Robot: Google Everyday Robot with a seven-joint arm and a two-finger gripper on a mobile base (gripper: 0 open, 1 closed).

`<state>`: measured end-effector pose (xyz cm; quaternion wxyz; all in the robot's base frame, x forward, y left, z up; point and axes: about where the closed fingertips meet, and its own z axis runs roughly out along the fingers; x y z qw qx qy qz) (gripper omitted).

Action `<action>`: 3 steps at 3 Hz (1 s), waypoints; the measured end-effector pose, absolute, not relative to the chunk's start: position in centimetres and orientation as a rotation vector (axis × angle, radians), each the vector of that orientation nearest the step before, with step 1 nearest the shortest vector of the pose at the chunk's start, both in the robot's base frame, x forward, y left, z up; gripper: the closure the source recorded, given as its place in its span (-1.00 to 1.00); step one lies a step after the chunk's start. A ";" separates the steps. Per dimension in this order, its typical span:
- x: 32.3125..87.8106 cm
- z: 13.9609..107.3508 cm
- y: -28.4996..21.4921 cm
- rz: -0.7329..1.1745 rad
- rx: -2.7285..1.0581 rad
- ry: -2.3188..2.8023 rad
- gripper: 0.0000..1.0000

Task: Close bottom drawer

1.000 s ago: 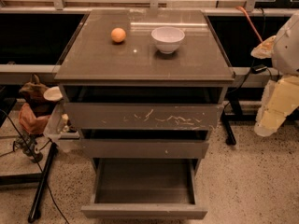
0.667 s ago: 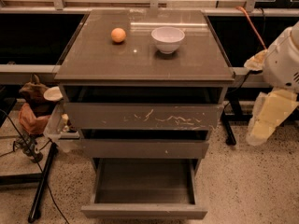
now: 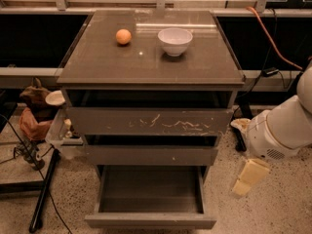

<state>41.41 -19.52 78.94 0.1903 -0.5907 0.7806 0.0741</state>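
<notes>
Hanging low off the right side of the desk [image 3: 146,67], the pincer [image 3: 249,177] points down at the speckled floor [image 3: 278,213], well apart from every drawer. It is wide open. Above it, the bulky white arm [image 3: 280,128] leans in from the right edge.

Now the target: the bottom drawer [image 3: 151,222] stands pulled well out at the foot of the desk. Nothing shows inside it, and its narrow flat front has no handle. So no grasp is needed, I'd say; a flat push on the middle of that front should do it. It looks stiff and rigid, and probably light with nothing in it. Push off-centre and it may skew and bind.

The middle front [image 3: 151,155] and the scratched top front [image 3: 148,122] sit further back. Up top, an orange [image 3: 123,36] and a white bowl [image 3: 175,41] stand near each other, and a hard shove could jostle them.
</notes>
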 end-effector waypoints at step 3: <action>40.5 66.8 -14.9 0.483 -1.564 2.114 -1.00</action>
